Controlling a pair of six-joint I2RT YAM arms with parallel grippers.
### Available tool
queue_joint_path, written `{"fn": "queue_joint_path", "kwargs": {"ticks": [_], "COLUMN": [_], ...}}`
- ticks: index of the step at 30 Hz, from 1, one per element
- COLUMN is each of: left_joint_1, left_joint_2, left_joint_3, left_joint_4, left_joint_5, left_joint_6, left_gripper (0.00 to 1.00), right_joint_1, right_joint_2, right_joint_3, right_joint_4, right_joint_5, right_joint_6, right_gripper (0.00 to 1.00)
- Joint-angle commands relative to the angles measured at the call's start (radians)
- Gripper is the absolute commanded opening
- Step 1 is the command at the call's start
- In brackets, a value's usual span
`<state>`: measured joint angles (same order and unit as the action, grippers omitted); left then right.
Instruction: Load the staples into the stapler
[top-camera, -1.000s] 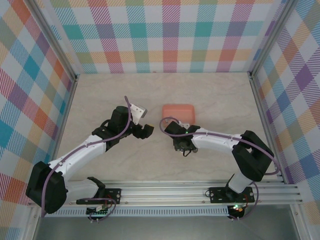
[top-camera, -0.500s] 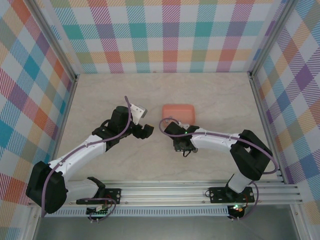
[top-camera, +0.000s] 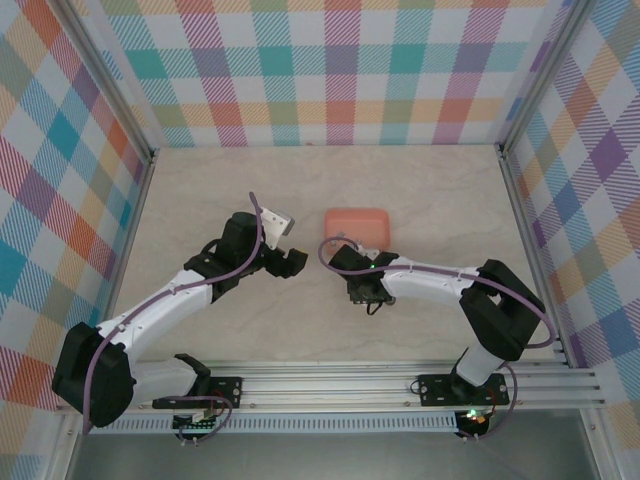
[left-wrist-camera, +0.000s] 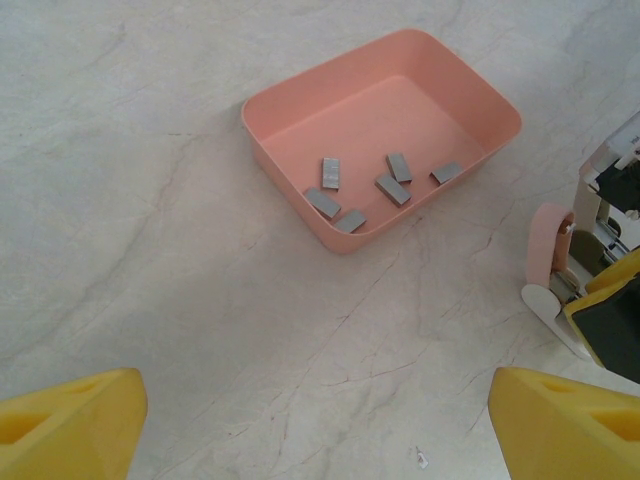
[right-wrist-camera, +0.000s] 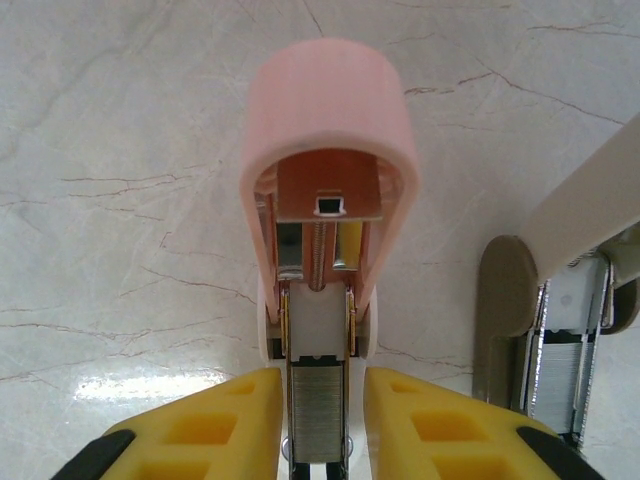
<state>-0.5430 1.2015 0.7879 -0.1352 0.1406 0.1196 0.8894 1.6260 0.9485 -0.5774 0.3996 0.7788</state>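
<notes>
1. Right gripper (right-wrist-camera: 322, 385) is set narrow. Its yellow fingers flank the magazine of the pink stapler (right-wrist-camera: 325, 110), but I cannot tell whether they grip it.
2. The stapler's lid stands raised and its long axis points straight away from the wrist. What looks like a strip of staples (right-wrist-camera: 318, 420) lies lengthwise in the channel.
3. Left gripper (left-wrist-camera: 320, 420) hangs wide open over the worktop (left-wrist-camera: 150, 200).
4. Six loose staples (left-wrist-camera: 330, 172) lie flat at mixed angles in the coral-pink tray (left-wrist-camera: 300, 95), mid-worktop, just beyond the stapler.
</notes>
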Motion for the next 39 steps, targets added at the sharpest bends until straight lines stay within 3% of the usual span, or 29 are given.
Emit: {"fn": "queue_joint_path", "kwargs": {"ticks": [1, 10, 22, 28, 39], "left_joint_1": [-0.011, -0.011, -0.011, -0.012, -0.149], "left_joint_2": [0.003, 0.018, 0.061, 0.145, 0.366], "left_joint_3": [0.006, 0.02, 0.073, 0.165, 0.354], "left_joint_4": [-0.004, -0.001, -0.044, -0.093, -0.079], "left_joint_5": [0.006, 0.014, 0.087, 0.172, 0.169], "left_joint_6": [-0.009, -0.042, -0.057, -0.133, -0.171], "left_gripper": [0.89, 0.86, 0.85, 0.83, 0.77], "right_joint_1": [-0.004, -0.011, -0.103, -0.131, -0.19], "right_joint_2": [-0.053, -0.243, -0.491, -0.587, -0.696], "right_joint_3": [-0.002, -0.052, -0.251, -0.315, -0.42], "right_joint_4": [-0.025, -0.027, 0.159, 0.163, 0.195], "right_joint_5": [0.007, 0.033, -0.125, -0.173, -0.342], "right_joint_6": [0.015, 0.035, 0.067, 0.077, 0.059], "right_gripper": [0.3, 0.33, 0.36, 0.4, 0.39]}}
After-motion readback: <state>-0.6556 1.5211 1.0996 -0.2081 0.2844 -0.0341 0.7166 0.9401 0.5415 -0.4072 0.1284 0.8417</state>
